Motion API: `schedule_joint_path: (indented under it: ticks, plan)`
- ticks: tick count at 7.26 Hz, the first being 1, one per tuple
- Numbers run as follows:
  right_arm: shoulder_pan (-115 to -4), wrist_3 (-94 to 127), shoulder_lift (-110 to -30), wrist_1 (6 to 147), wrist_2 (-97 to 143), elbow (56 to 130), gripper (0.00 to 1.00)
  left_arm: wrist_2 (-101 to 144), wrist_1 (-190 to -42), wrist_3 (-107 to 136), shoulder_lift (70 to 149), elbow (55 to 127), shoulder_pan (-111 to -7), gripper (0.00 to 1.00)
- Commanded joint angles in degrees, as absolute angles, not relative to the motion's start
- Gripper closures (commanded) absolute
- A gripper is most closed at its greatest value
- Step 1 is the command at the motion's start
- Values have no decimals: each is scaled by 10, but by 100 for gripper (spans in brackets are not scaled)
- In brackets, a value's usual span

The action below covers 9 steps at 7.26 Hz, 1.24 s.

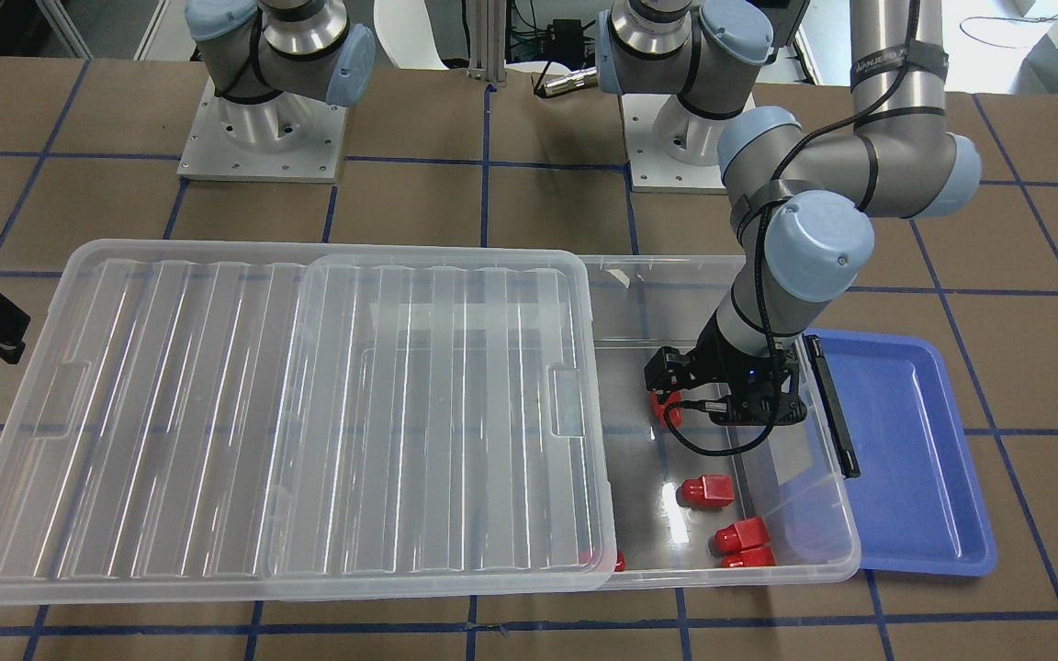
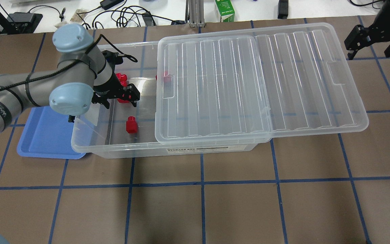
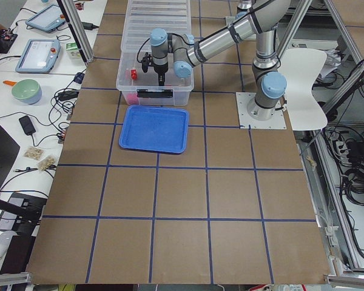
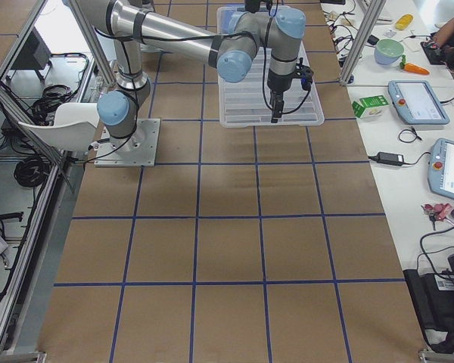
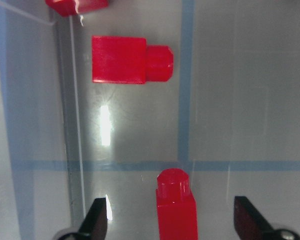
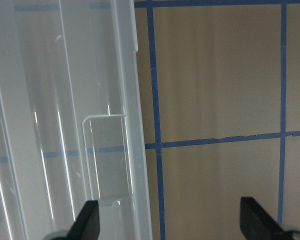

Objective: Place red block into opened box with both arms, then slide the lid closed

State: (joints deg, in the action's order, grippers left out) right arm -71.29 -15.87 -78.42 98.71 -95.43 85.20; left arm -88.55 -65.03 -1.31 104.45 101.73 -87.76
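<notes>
Glossy red plastic fills my left wrist feed: the red block (image 5: pixel 176 212), a cube with a rounded stub at one end, lies on the clear floor of the box (image 2: pixel 113 149). It sits between the fingers of the left gripper (image 5: pixel 171 216), which stand wide apart and clear of it. I see other red blocks (image 1: pixel 707 491) nearby in the same open end. The lid (image 2: pixel 249 78), ribbed and translucent, covers the rest of the box and overhangs its far end. Past that overhang the right gripper (image 6: pixel 172 216) hangs spread wide and empty over the brown table (image 2: pixel 201 203), just beside the lid's notched rim. A shallow blue tray (image 2: pixel 42 135) lies just beside the box's latched end.
</notes>
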Motion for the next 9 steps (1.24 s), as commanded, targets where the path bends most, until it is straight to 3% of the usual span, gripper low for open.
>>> schedule_joint_path:
  ticks: [1, 4, 9]
  plan:
    - [-714, -160, -774, 987, -954, 860, 0, -886, -814, -12, 987, 924, -881, 0]
    - [-711, -168, -748, 993, -960, 857, 0, -883, -819, -13, 930, 925, -899, 0]
    - [-668, -203, -738, 1022, -964, 863, 0, -929, -816, -22, 905, 913, -897, 0]
